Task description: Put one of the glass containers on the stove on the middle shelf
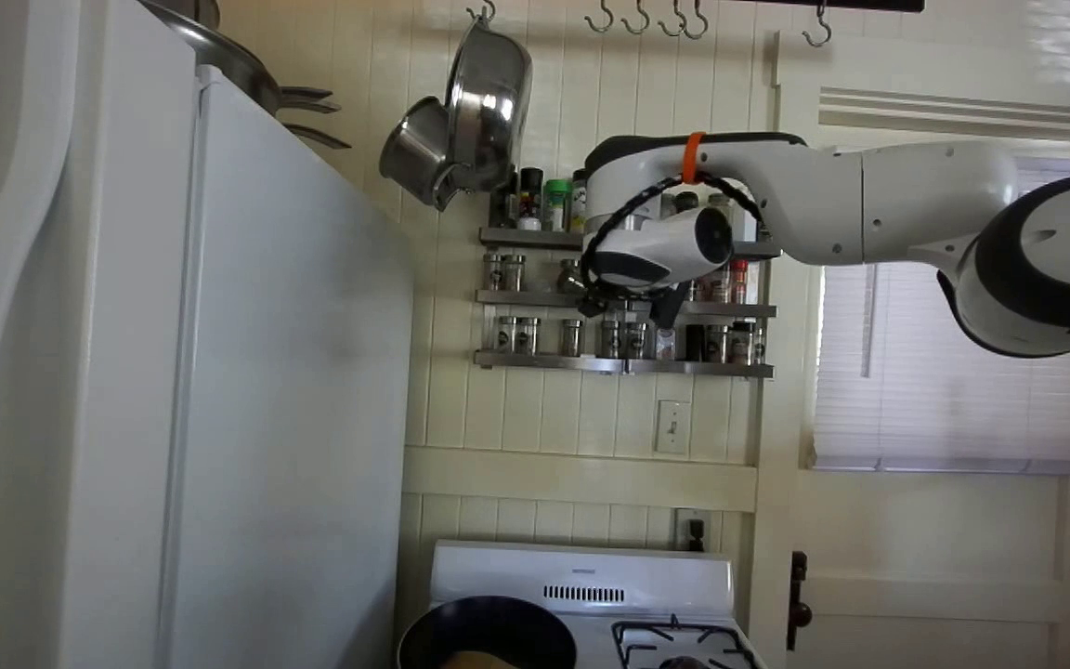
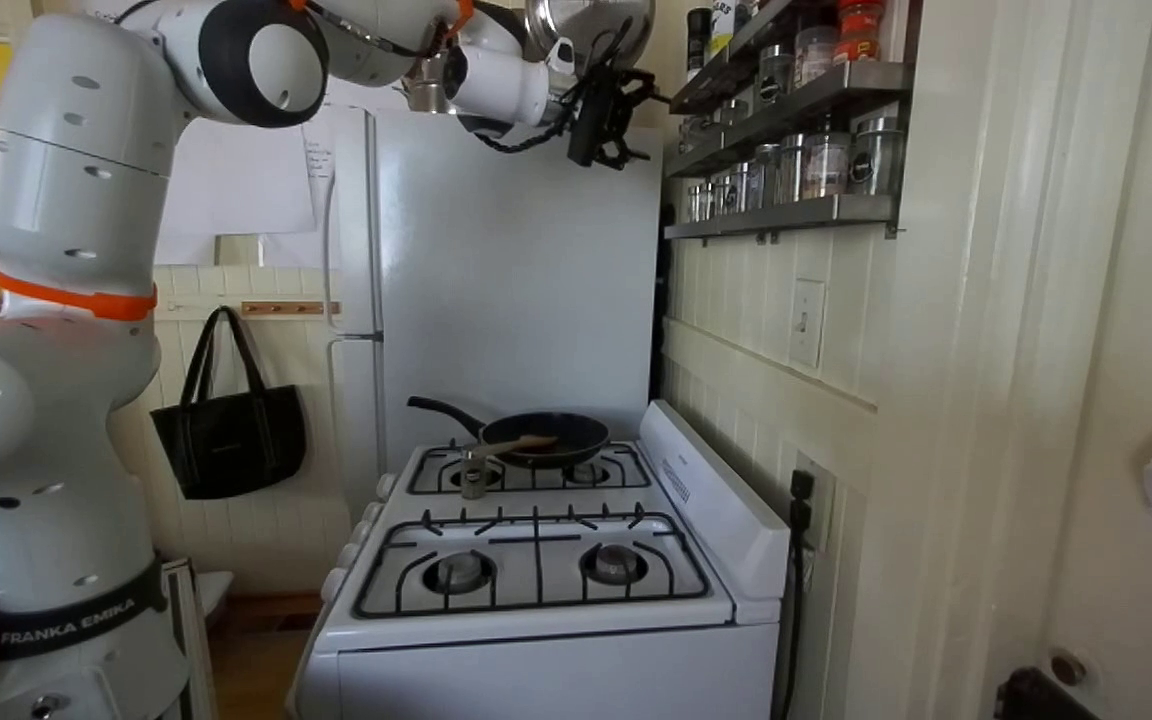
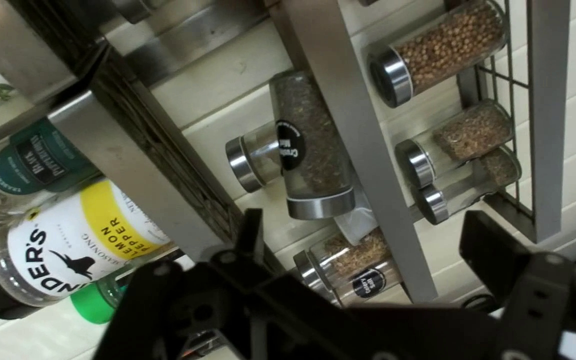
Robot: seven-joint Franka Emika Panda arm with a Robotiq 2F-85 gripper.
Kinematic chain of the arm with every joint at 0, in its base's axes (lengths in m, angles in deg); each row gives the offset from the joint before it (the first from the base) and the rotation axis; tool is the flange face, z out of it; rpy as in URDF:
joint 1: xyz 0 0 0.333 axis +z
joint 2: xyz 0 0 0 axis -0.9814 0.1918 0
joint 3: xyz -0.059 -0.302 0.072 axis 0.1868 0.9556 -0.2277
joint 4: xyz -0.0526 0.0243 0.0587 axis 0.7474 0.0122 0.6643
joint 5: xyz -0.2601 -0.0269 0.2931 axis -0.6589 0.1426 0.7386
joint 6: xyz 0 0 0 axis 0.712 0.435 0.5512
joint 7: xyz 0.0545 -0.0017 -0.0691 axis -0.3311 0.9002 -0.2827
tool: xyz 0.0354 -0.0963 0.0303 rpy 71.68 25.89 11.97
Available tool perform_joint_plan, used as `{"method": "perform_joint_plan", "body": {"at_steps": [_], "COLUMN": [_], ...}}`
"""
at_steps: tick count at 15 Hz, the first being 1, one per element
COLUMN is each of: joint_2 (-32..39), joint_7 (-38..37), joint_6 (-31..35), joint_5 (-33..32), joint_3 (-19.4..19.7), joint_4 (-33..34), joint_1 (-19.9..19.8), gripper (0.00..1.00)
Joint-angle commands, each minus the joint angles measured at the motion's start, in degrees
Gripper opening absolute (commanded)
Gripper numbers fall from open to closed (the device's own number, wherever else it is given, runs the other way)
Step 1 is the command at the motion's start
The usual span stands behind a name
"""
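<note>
My gripper is open and empty in front of the spice rack; it also shows in an exterior view. The middle shelf crosses the wrist view diagonally, and shows in both exterior views. A glass jar labelled Crushed Mint lies on its side on that shelf, its silver lid towards the space ahead of my fingers, apart from them. A celery salt jar stands near it. One small glass jar stands on the white stove, near the pan.
The top shelf holds taller bottles and the bottom shelf several jars. Steel pots hang beside the rack. The refrigerator stands left of it. A black pan with a wooden spoon sits on the stove.
</note>
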Motion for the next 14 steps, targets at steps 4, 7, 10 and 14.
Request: {"method": "perform_joint_plan", "body": {"at_steps": [4,7,10,14], "joint_2": [0.78,2.03,4.89,7.49], "joint_7": [-0.12,0.85,1.19,1.98], "joint_6": [0.0,-0.17,-0.72,-1.35], "joint_5": [-2.47,-1.9,-2.55,-3.27], "joint_3": [0.71,0.68,0.59,0.72], "joint_4": [-0.17,1.13,4.35,7.24], "joint_1": [0.49,0.93,2.01,3.05], "gripper": [1.0,1.0,1.0,1.0]}}
